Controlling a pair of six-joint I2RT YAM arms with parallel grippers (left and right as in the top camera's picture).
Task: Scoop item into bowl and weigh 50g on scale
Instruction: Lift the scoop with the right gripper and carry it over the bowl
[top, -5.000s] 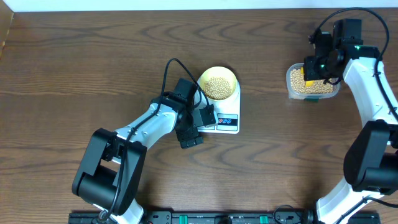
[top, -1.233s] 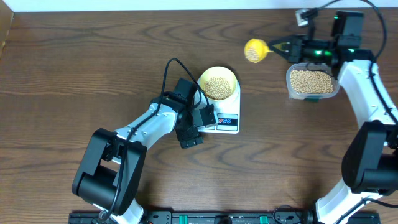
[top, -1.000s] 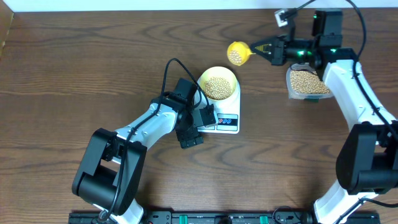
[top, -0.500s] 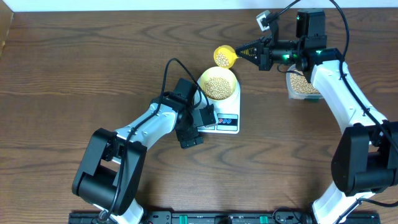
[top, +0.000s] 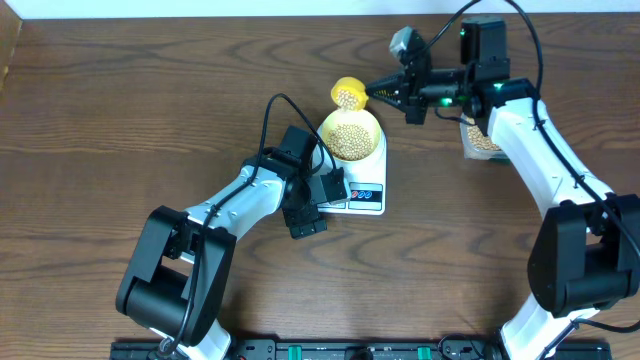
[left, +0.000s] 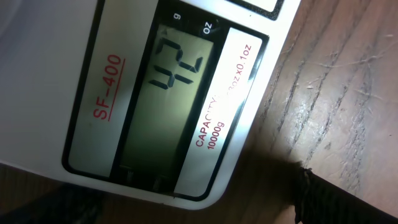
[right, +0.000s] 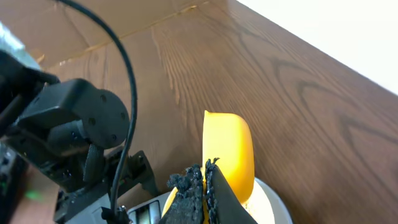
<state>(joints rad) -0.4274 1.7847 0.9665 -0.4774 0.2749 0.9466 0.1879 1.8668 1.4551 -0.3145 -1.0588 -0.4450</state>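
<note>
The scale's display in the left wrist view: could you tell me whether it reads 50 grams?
No, the display on the scale shows 42, short of 50.

We are looking at a robot lab: two arms (top: 235, 205) are standing at a wooden table (top: 120, 120) carrying a scale (top: 365, 200), with cables (top: 275, 105) trailing and a white wall (top: 200, 8) behind.
</note>
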